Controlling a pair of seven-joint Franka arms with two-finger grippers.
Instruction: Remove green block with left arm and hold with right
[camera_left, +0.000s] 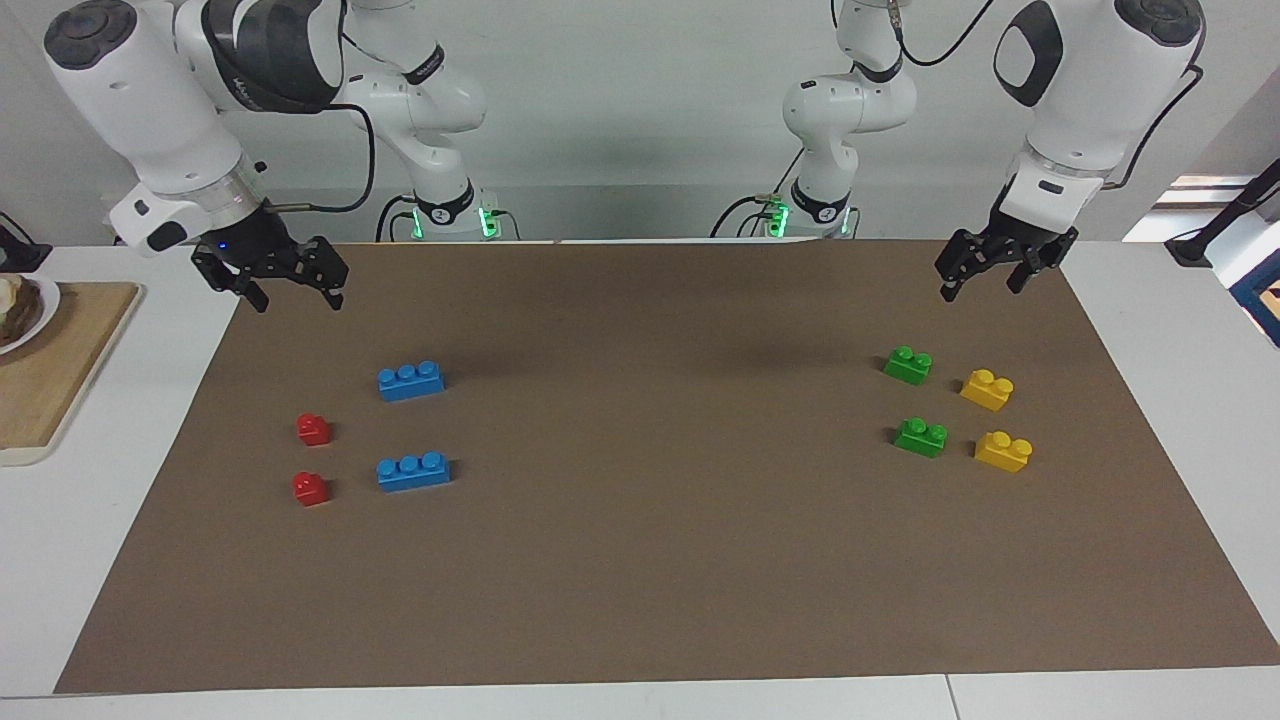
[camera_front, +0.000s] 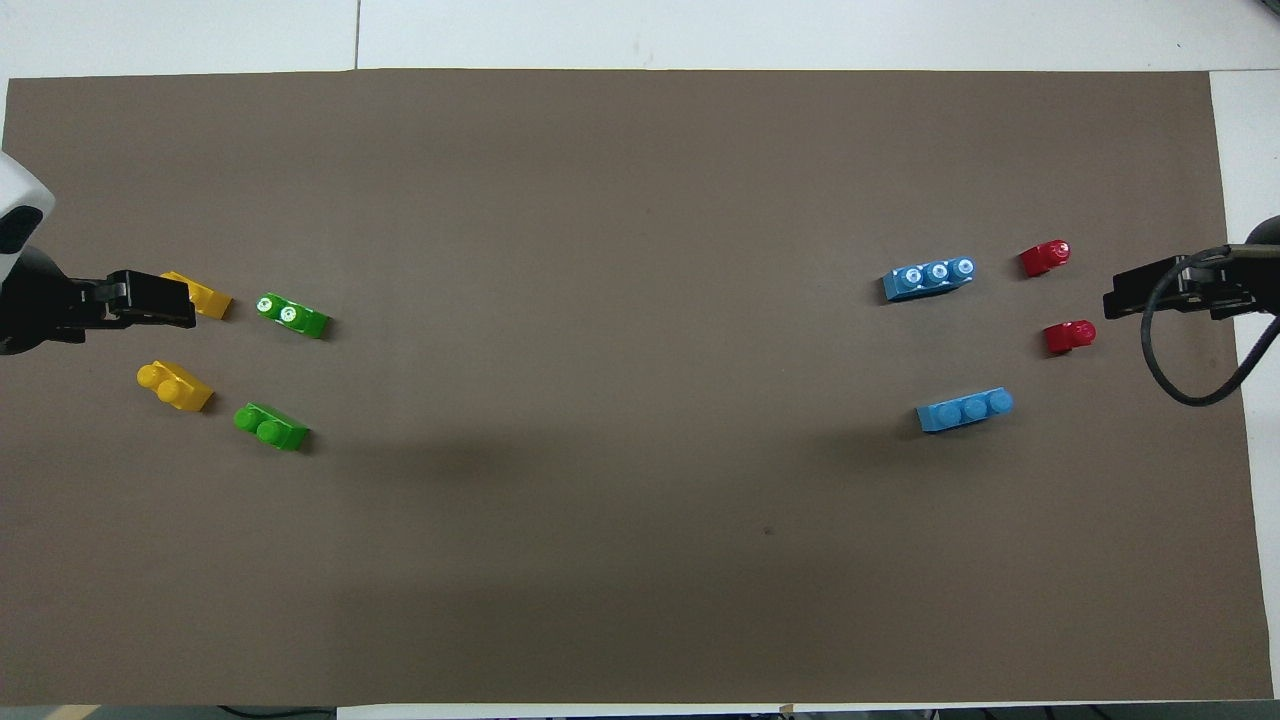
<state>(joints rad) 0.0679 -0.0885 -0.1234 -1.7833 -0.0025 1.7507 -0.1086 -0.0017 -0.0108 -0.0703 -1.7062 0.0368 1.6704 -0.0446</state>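
Two green blocks lie on the brown mat toward the left arm's end: one nearer to the robots (camera_left: 908, 365) (camera_front: 271, 427), one farther (camera_left: 921, 437) (camera_front: 292, 315). Both stand free with nothing touching them. My left gripper (camera_left: 982, 285) (camera_front: 165, 300) hangs open and empty in the air, above the mat beside the yellow bricks, clear of both green blocks. My right gripper (camera_left: 297, 297) (camera_front: 1125, 298) hangs open and empty over the mat's edge at the right arm's end, beside the red bricks.
Two yellow bricks (camera_left: 987, 389) (camera_left: 1003, 451) lie beside the green blocks; seen from overhead, the left gripper covers part of one. Two blue bricks (camera_left: 411, 380) (camera_left: 413, 472) and two red bricks (camera_left: 313, 429) (camera_left: 309, 488) lie toward the right arm's end. A wooden board (camera_left: 50, 370) lies off the mat.
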